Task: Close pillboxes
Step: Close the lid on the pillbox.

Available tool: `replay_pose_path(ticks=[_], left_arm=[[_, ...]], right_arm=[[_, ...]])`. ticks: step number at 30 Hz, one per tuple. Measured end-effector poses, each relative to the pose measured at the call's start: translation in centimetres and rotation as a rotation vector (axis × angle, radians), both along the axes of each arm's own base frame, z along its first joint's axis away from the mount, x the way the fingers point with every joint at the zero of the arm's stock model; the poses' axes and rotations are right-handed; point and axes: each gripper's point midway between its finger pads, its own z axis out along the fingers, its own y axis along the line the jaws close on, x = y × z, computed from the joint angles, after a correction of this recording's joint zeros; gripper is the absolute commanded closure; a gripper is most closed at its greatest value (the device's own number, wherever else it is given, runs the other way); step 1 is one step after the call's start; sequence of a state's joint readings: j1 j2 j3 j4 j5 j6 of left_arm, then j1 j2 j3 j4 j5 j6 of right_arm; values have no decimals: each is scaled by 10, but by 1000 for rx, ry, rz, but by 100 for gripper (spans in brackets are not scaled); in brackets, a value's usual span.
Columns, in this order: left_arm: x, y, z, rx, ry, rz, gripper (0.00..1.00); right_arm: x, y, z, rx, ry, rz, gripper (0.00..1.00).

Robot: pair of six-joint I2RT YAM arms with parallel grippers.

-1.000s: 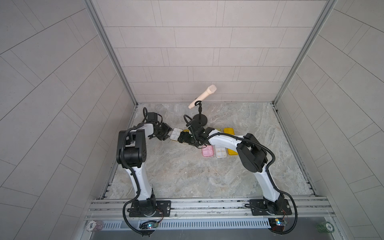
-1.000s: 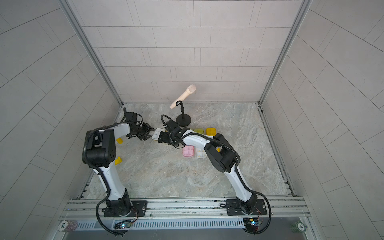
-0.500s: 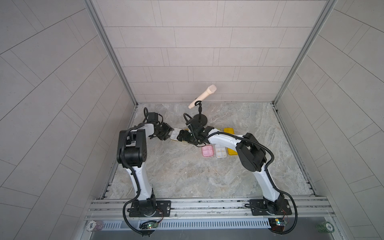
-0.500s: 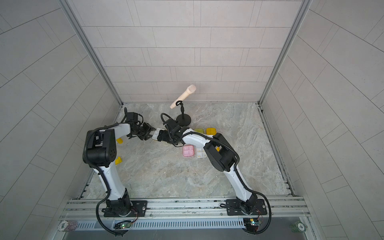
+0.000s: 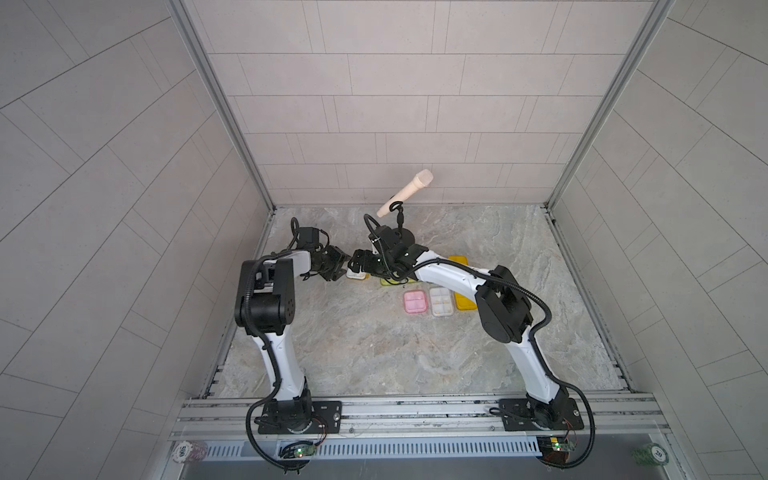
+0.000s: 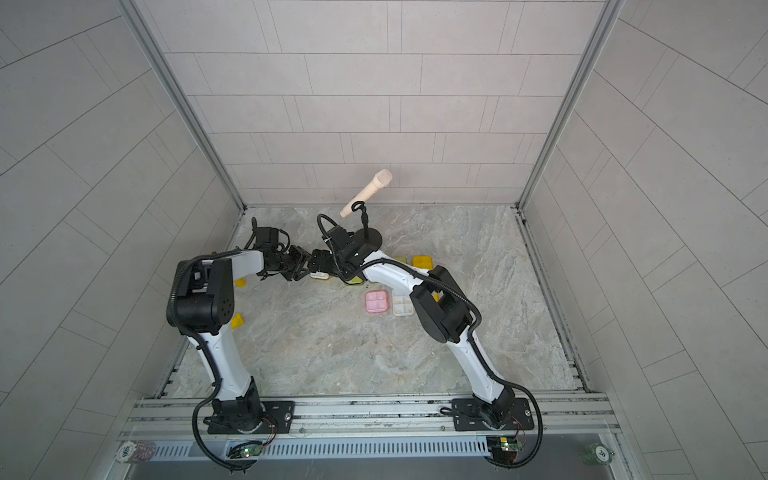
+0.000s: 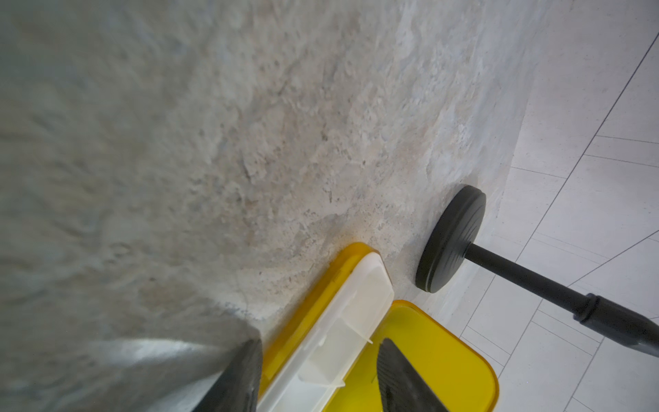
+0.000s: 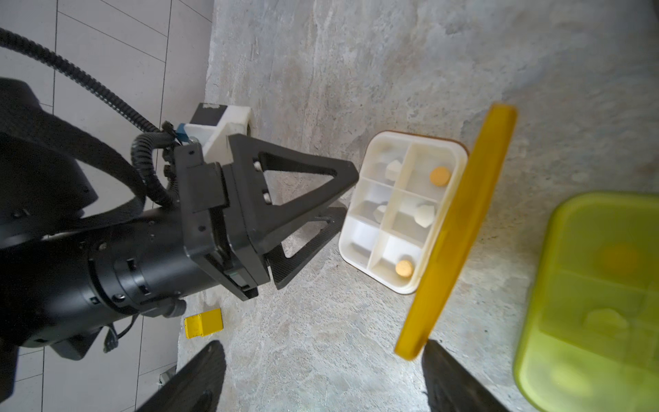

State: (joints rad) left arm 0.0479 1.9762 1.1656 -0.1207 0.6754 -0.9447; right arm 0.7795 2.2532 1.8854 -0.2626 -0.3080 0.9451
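Right jaws have neared left jaws, both spread, at the white pillbox (image 8: 399, 210), orange-yellow lid (image 8: 460, 221) raised.

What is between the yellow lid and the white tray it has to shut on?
Nothing visible: only pills low in the tray. The left hand is at the tray's rim opposite the lid.

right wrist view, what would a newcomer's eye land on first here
First, on the grey marbled tabletop, the open white six-compartment plastic pillbox holding a few orange and white tablets, its translucent orange-yellow lid standing nearly upright. Next, the black left gripper, its triangular jaws at the box's side opposite the lid. Past the lid lies a lime-green translucent pillbox, lid down.
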Motion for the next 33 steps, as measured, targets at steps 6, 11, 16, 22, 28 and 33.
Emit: replay_pose_path(ticks=[6, 11, 16, 22, 28, 33], left_arm=[[-1, 1, 1, -24, -5, 26, 43], [-3, 12, 4, -38, -2, 60, 44], [2, 31, 14, -39, -33, 106, 44], [5, 38, 21, -43, -56, 129, 45], [4, 38, 20, -44, -54, 132, 45], [3, 35, 20, -41, -54, 121, 47]], right_arm=[[6, 6, -4, -12, -4, 8, 13], [10, 7, -16, -43, 5, 12, 12], [16, 10, -21, -61, -2, 13, 13], [28, 21, -22, -52, -23, 23, 13], [29, 24, -25, -69, -18, 42, 13], [26, 16, -32, -123, -15, 53, 14]])
